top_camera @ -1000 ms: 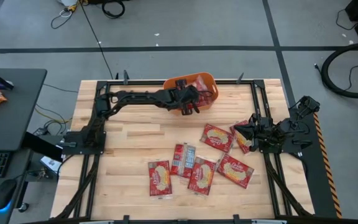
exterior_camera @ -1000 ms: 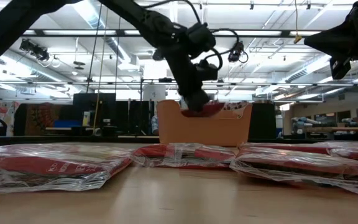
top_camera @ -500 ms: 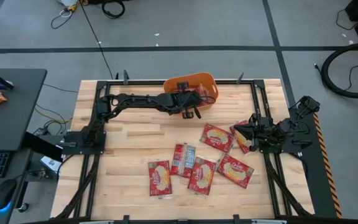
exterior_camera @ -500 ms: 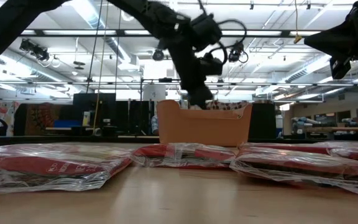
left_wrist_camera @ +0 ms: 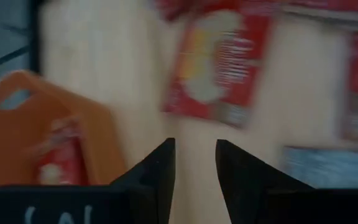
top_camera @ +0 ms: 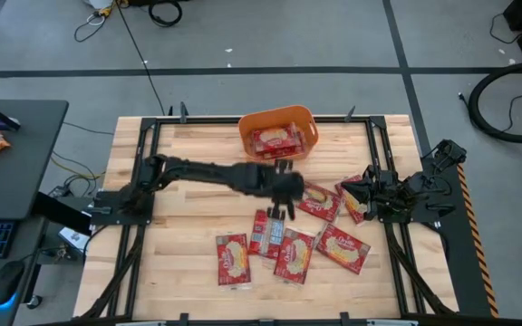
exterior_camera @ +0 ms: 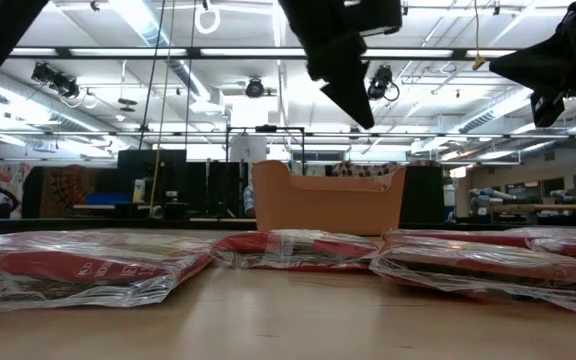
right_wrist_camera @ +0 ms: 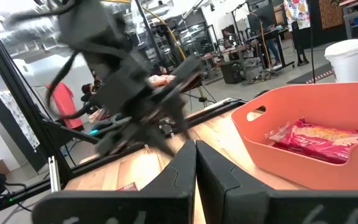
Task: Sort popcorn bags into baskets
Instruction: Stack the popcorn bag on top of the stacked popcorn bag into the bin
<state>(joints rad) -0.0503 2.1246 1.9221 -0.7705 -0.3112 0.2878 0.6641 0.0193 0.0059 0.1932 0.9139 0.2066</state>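
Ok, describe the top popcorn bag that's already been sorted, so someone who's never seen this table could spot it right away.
Start from the orange basket standing at the far edge of the wooden table, midway along it. A red popcorn bag with a cream-yellow oval lies flat inside it. Every red bag outside it is loose on the tabletop nearer the front edge; this is the top one of two inside the tub.

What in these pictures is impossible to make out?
- High view: the left pincer is smeared by motion and hides part of a popcorn bag.
- Low view: the orange basket wall hides its contents.
- Left wrist view: lettering on the bag is blurred.
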